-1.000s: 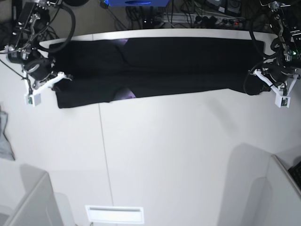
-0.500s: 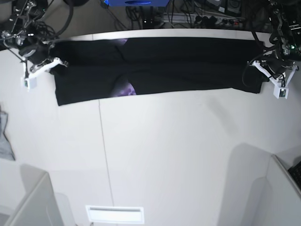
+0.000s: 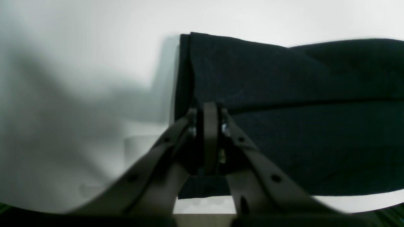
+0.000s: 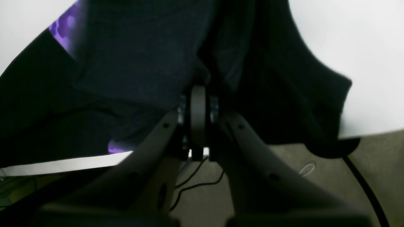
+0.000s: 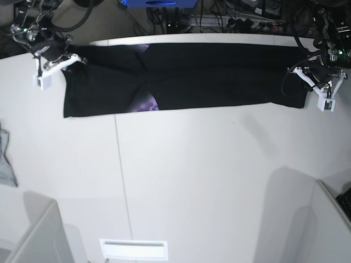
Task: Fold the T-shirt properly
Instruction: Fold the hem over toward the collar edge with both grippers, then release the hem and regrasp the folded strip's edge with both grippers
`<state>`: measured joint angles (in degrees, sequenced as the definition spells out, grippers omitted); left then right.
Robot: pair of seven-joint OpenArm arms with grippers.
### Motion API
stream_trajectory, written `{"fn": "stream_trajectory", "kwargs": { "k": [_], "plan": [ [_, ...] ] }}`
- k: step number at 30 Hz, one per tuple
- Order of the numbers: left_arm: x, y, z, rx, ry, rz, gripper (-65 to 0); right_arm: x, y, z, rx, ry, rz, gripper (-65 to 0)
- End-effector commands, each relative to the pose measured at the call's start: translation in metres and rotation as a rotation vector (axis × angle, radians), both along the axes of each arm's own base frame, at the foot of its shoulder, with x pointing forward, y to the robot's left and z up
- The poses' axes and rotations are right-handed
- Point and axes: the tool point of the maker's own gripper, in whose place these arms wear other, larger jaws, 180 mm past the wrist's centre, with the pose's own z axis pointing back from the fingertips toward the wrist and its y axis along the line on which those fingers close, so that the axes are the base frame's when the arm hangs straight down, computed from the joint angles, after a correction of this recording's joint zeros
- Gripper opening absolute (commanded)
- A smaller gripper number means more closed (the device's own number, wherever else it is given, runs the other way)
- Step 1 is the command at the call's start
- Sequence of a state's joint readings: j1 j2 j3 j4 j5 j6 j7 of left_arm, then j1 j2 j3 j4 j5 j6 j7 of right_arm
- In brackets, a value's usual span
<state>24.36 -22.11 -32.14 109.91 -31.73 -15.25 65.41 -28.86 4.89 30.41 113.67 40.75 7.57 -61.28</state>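
Note:
The black T-shirt (image 5: 208, 76) lies stretched in a long band along the far side of the white table (image 5: 192, 175). A purple patterned patch (image 5: 146, 103) peeks out at its near edge. My left gripper (image 5: 298, 72) is shut on the shirt's right end. In the left wrist view the closed gripper (image 3: 210, 108) pinches a fold of the shirt (image 3: 300, 110) near its edge. My right gripper (image 5: 78, 58) is shut on the left end. In the right wrist view the gripper (image 4: 198, 91) clamps dark shirt fabric (image 4: 132, 56), with the purple patch (image 4: 63, 26) at upper left.
A small grey cloth (image 5: 4, 159) lies at the table's left edge. Cables and a blue box (image 5: 156, 3) sit behind the far edge. A white slotted panel (image 5: 133, 249) is at the near edge, with grey partitions (image 5: 33, 235) in both near corners.
Both grippers moved toward the table's far edge, drawing the shirt's ends with them. The left end shifted farthest, and more of the purple patch shows now.

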Motion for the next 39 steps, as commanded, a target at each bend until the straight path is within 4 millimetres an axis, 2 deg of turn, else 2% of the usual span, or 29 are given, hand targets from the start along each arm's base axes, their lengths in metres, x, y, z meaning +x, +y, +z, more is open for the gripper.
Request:
{"fn": "stream_trajectory", "kwargs": {
  "k": [1, 15, 16, 18, 20, 22, 24, 26, 28, 31, 33, 34, 35, 36, 39],
  "plan": [
    [0.002, 0.003, 0.007, 0.02, -0.019, -0.011, -65.0, 0.003, -0.002, 0.006, -0.006, -0.025, 0.004, -65.0],
    [0.001, 0.004, 0.005, 0.017, -0.012, -0.006, -65.0, 0.003, -0.017, -0.001, -0.084, -0.013, -0.025, -65.0],
    [0.001, 0.004, 0.005, 0.017, -0.012, -0.006, -63.2, 0.003, -0.017, -0.001, -0.084, -0.013, -0.025, -62.7],
    [0.001, 0.004, 0.005, 0.018, -0.013, -0.007, -50.8, 0.002, -0.017, -0.001, -0.084, -0.011, -0.025, -50.3],
    [0.001, 0.004, 0.006, 0.02, -0.014, -0.006, -40.2, 0.003, -0.017, -0.001, -0.084, -0.013, -0.025, -44.1],
    [0.002, 0.004, 0.007, 0.022, -0.018, -0.007, -27.5, 0.006, -0.019, 0.001, -0.092, -0.034, -0.032, -43.5],
    [0.001, 0.016, 0.017, 0.038, -0.048, 0.031, -18.6, 0.01, -0.021, 0.004, -0.105, -0.064, -0.037, -43.5],
    [-0.002, 0.026, 0.023, 0.038, -0.075, 0.088, -15.6, 0.013, -0.021, 0.006, -0.11, -0.082, -0.035, -43.5],
    [-0.003, 0.03, 0.025, 0.031, -0.094, 0.119, -19.4, 0.019, -0.021, 0.009, -0.115, -0.107, -0.035, -43.5],
    [-0.001, 0.017, 0.017, 0.009, -0.078, 0.092, -33.7, 0.03, -0.023, 0.017, -0.125, -0.16, -0.044, -43.7],
    [-0.001, 0.007, 0.01, -0.012, -0.062, 0.07, -49.7, 0.038, -0.02, 0.02, -0.125, -0.185, -0.027, -47.0],
    [0.001, 0.0, 0.007, -0.032, -0.065, 0.069, -59.4, 0.042, -0.015, 0.02, -0.126, -0.192, 0.002, -52.2],
    [0.004, -0.003, 0.006, -0.047, -0.076, 0.078, -65.0, 0.046, -0.009, 0.02, -0.124, -0.198, 0.035, -58.1],
    [0.006, -0.008, 0.002, -0.066, -0.082, 0.091, -65.0, 0.047, 0.001, 0.017, -0.114, -0.197, 0.071, -65.0],
    [0.008, -0.012, -0.006, -0.086, -0.084, 0.13, -65.0, 0.054, 0.015, 0.007, -0.084, -0.197, 0.1, -65.0]
  ]
}}
